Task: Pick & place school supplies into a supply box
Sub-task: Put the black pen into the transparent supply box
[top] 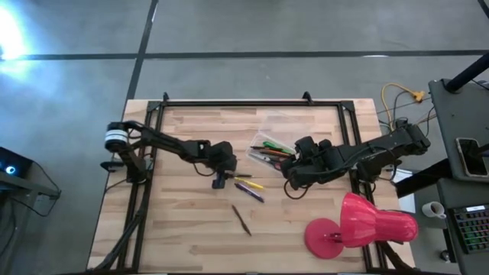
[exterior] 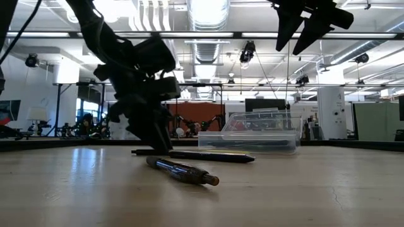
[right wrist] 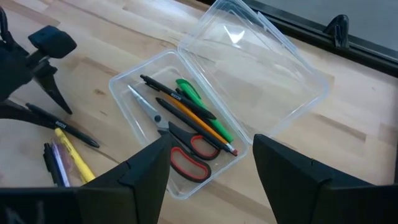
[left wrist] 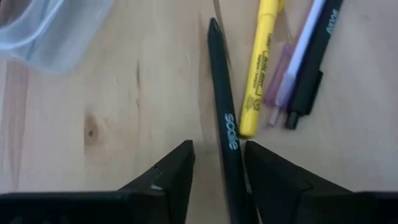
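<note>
Two end effectors over the worktop (top: 191,229). Left end effector (left wrist: 219,163): down at the worktop, fingers apart, straddling a black pen (left wrist: 222,118) that lies flat between the tips (not clamped). Just beside that pen: a yellow pen (left wrist: 260,62), a purple pen (left wrist: 292,68), another black pen (left wrist: 317,56). Supply box (right wrist: 143,81): lid open, near the pens, holding red-handled scissors (right wrist: 186,152), a green pen (right wrist: 196,99) and an orange pencil (right wrist: 199,124). Right end effector (right wrist: 210,163): raised above the box, fingers apart, empty. One dark pen (top: 241,220) lies well apart.
</note>
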`<state>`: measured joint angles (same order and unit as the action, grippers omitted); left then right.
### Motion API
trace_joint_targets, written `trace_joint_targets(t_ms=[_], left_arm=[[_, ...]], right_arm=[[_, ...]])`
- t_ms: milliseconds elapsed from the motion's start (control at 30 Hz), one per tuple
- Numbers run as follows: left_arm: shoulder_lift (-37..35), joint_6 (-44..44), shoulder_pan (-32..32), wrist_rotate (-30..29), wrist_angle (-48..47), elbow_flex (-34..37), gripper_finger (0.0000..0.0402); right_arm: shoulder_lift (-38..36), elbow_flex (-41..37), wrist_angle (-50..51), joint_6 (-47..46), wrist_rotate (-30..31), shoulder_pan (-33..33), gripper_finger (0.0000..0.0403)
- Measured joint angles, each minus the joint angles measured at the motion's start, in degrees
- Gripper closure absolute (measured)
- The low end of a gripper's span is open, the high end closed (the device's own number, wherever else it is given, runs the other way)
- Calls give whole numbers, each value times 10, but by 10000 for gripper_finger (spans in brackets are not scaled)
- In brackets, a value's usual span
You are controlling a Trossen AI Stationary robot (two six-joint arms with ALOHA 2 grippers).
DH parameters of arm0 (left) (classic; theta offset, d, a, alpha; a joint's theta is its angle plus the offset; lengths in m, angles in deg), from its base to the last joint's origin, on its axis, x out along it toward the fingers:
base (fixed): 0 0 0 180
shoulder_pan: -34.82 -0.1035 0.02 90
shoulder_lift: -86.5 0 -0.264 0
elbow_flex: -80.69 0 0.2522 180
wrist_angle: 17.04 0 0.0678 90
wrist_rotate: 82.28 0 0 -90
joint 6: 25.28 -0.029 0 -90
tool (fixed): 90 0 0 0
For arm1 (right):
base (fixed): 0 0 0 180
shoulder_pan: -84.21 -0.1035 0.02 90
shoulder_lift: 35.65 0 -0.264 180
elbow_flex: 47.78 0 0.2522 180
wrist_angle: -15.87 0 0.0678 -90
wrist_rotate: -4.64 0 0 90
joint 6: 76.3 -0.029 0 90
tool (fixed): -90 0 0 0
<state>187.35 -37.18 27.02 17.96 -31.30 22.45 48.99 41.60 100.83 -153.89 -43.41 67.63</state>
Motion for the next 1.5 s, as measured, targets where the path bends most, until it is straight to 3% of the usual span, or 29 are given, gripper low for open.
trace_joint_targets(t_ms=[300,600,800,1033,1267,1500], left_arm=[[25,-13,0,-34,-41,-16,387],[-73,-42,-5,-53,-147,-40,390],[-118,-150,-13,-97,-179,-144,387],[-29,-288,-37,-87,-193,-302,387],[122,-296,-53,-60,-269,-475,387],[250,-284,-59,-61,-324,-593,370]], right_arm=[[0,-2,0,2,-2,0,184],[0,-8,2,11,-4,0,184],[0,-8,6,-14,14,0,184],[-2,-8,7,-58,49,-9,184],[-23,-8,39,-136,88,-26,184],[-45,-8,61,-155,92,-57,184]])
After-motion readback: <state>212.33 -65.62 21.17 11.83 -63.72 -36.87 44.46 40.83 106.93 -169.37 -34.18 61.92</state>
